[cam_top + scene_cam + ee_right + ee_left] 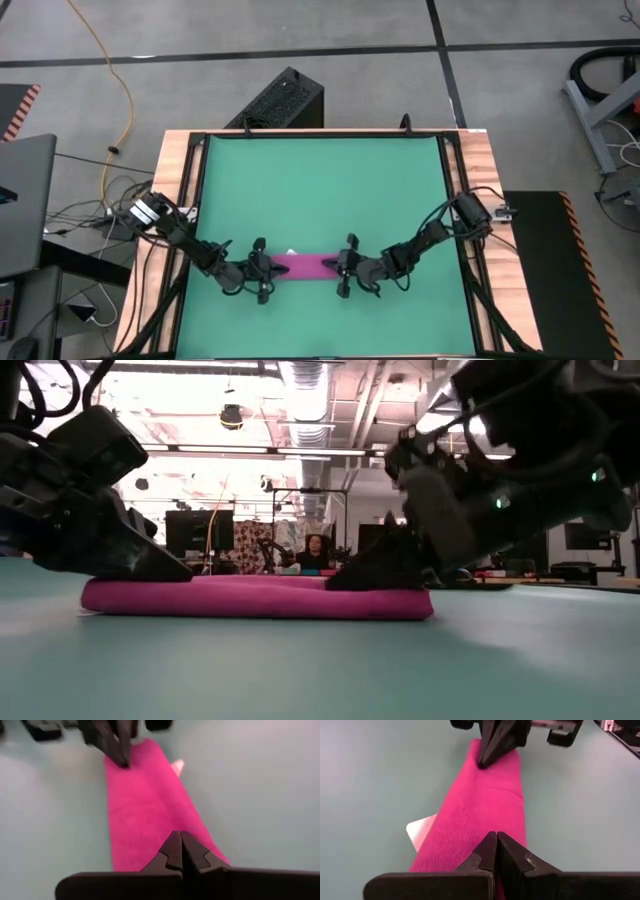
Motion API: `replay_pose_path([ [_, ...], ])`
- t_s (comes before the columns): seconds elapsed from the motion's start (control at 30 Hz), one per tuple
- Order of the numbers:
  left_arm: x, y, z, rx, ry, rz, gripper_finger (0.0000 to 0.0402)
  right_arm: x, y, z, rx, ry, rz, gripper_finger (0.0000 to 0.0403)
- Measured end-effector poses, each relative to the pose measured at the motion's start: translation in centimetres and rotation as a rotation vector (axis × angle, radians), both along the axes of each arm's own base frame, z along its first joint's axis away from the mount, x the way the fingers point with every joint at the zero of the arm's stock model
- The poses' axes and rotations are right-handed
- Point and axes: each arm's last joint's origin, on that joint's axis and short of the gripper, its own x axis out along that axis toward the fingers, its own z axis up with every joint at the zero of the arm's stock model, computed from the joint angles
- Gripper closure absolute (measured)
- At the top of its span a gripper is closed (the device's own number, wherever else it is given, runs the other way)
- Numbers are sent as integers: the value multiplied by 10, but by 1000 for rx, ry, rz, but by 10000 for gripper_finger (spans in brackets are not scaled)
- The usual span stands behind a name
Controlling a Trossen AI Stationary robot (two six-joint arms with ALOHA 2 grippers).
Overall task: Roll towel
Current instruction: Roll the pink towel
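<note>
The towel (300, 264) lay as a narrow folded strip near the front of the green table (320, 180), its long axis running from one arm to the other. The left gripper (262, 268) pressed one end, the right gripper (343, 266) the other, both with fingers closed, equally near.

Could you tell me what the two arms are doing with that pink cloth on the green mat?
They are working on rolling the towel, which lies as a narrow, folded-up strip near the front of the green mat. The left gripper presses on one end and the right gripper on the other, both with fingers shut, tips on the fabric. A small white tag pokes out from under one edge.
</note>
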Motion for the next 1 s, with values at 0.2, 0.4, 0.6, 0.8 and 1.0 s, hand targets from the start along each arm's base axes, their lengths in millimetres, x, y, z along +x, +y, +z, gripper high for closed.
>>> replay_pose_path([
  [0.2,1,2,-1,3,10,10,401,-4,-3,-6,-4,34,-6,395],
  [0.4,6,10,-1,13,11,41,401,-9,-6,-9,12,41,-15,395],
  [0.6,12,21,-2,7,31,38,401,-8,-9,-9,18,43,-10,395],
  [0.8,13,23,-3,13,44,37,402,-8,-9,-9,14,40,-7,395],
  [1.0,15,20,13,-2,-33,-20,401,-7,-8,2,22,-9,4,391],
])
